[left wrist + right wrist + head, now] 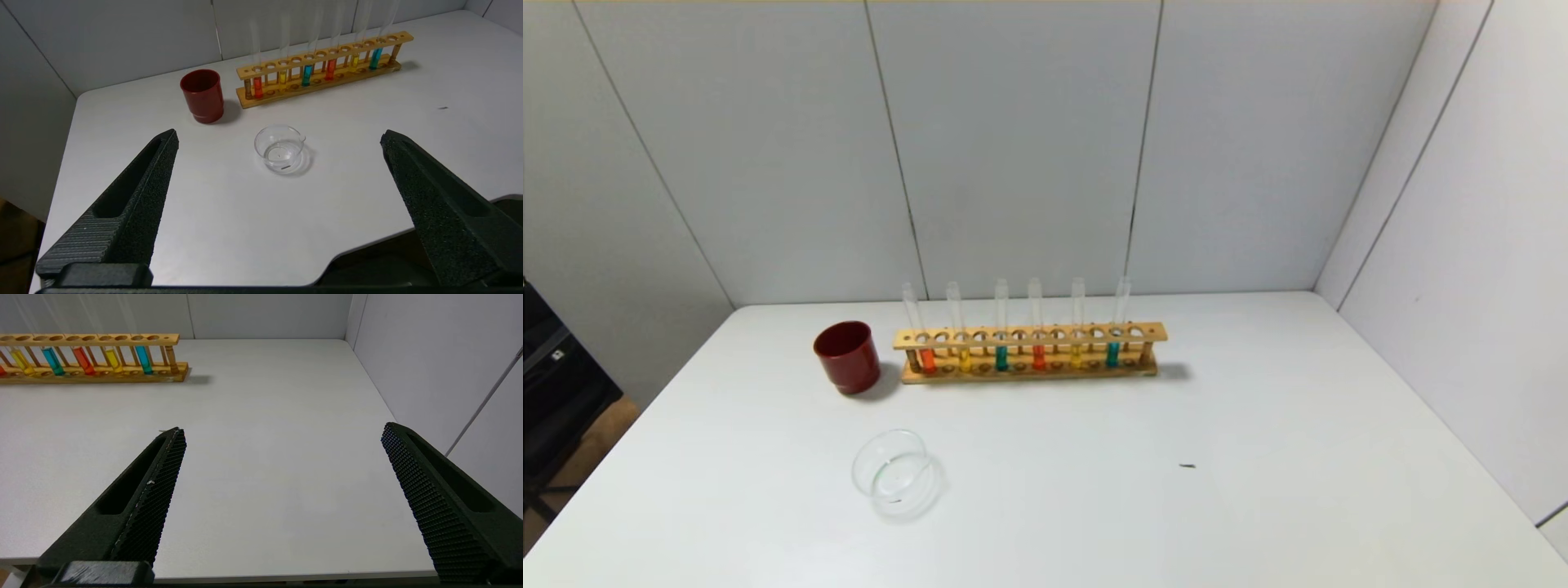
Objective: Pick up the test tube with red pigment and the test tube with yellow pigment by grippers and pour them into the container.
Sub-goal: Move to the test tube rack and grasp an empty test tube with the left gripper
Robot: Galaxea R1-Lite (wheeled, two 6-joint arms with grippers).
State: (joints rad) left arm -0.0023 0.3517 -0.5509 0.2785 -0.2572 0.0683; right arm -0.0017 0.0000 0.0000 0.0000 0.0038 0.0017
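You have both claws released and holding nothing: the left gripper (279,136) hangs above the near table edge facing the low clear glass container (892,474), the right gripper (282,430) over bare white table (1258,457). The slender red-pigment test tube (926,355) and yellow-pigment test tube (965,358) stand upright in the wooden rack (1029,353), beside the dark red cup (847,356).
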